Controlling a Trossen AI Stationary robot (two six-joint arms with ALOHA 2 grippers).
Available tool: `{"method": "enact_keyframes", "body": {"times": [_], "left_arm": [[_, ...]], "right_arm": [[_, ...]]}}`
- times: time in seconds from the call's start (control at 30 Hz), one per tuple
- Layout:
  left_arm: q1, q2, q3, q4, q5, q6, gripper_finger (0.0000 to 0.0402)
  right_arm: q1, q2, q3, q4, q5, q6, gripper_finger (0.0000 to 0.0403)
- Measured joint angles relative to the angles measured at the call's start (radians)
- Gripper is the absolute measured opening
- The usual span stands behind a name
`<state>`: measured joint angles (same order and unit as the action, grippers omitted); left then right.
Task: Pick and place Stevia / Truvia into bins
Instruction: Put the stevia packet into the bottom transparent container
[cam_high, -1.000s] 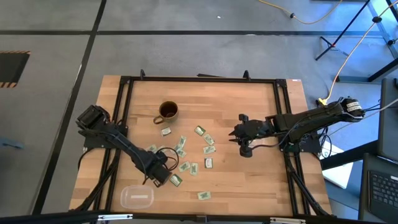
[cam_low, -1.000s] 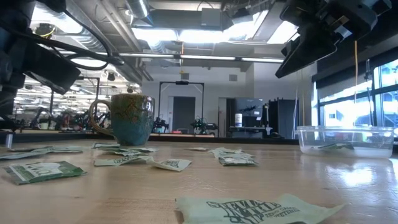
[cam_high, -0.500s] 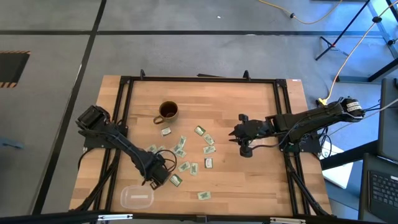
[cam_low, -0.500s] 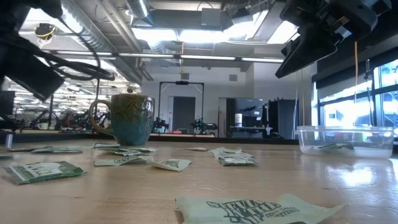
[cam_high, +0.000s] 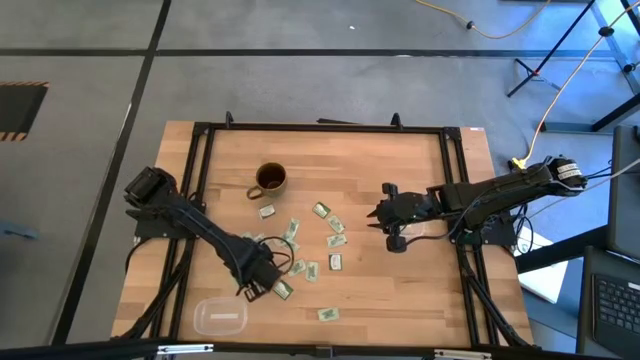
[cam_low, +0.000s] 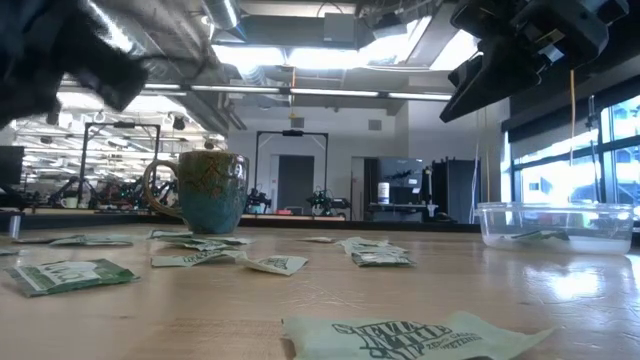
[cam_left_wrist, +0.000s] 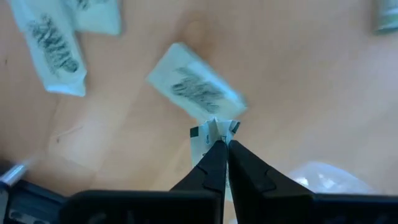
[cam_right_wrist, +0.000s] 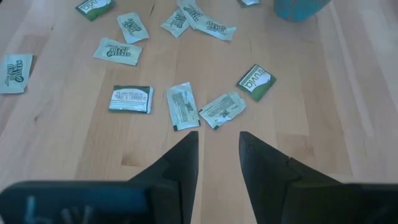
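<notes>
The left gripper (cam_high: 262, 283) is seen low over the near-left part of the wooden tabletop (cam_high: 420, 290), its jaws pressed together on the corner of one small white-and-green paper sachet (cam_left_wrist: 214, 134), which stands pinched edgewise between the tips in the left wrist view. A second sachet of the same kind (cam_left_wrist: 194, 89) lies flat on the wood just beyond the held one and appears not to be gripped. A shallow clear plastic bin with rounded corners (cam_high: 219, 318) is placed near the tabletop's front edge, just beside the left gripper and toward the robot's left of it; this is judged to be the relation on which the coming move depends, a short carry to that side being called for. Two bins are made out from above, the other partly hidden under the right arm. The remaining sachets (cam_high: 334, 241) are scattered across the middle of the tabletop, between the brown ceramic mug (cam_high: 270, 180) and the front edge. The right gripper (cam_high: 377, 217) is held above the right-centre of the tabletop, jaws parted and holding nothing, well apart from the bin beside the left gripper; the left arm is clearly the nearer.
</notes>
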<state>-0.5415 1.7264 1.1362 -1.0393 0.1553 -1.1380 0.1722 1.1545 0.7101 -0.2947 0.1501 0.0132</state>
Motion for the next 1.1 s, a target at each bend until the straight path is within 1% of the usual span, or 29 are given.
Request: {"method": "enact_keyframes", "body": {"times": [0.1, 0.2, 0.37, 0.5, 0.63, 0.7, 0.83, 0.9, 0.97, 1.1], "left_arm": [[-0.002, -0.002, 0.084, -0.041, -0.008, 0.056, 0.0007], [-0.023, -0.002, 0.161, -0.042, -0.033, 0.094, 0.0006], [-0.094, -0.003, 0.237, -0.038, -0.079, 0.074, 0.0012], [-0.167, -0.003, 0.243, -0.039, -0.077, -0.046, 0.0014], [-0.251, -0.003, 0.243, -0.031, -0.089, -0.263, 0.0015], [-0.296, -0.003, 0.243, -0.026, -0.125, -0.374, 0.0015], [-0.372, 0.008, 0.243, -0.026, -0.251, -0.534, 0.0015], [-0.393, 0.019, 0.243, -0.027, -0.252, -0.586, 0.0015], [-0.408, 0.032, 0.243, -0.027, -0.230, -0.618, 0.0015], [-0.429, 0.075, 0.243, -0.027, -0.212, -0.628, 0.0016]], "right_arm": [[0.000, 0.000, 0.000, 0.000, 0.000, 0.000, 0.0119], [0.000, 0.000, 0.000, 0.000, 0.000, 0.001, 0.0119], [0.000, 0.000, 0.000, 0.000, 0.000, 0.009, 0.0119], [0.000, 0.000, 0.000, 0.000, 0.000, 0.009, 0.0119], [0.000, 0.000, 0.000, 0.022, 0.000, 0.010, 0.0119], [0.000, 0.000, 0.000, 0.044, 0.000, 0.010, 0.0119], [0.000, 0.000, 0.000, 0.083, 0.000, 0.024, 0.0119], [0.000, 0.000, 0.000, 0.098, -0.001, 0.055, 0.0119], [0.000, 0.000, 0.000, 0.099, 0.000, 0.087, 0.0119], [0.000, 0.000, 0.000, 0.101, -0.001, 0.149, 0.0119]]}}
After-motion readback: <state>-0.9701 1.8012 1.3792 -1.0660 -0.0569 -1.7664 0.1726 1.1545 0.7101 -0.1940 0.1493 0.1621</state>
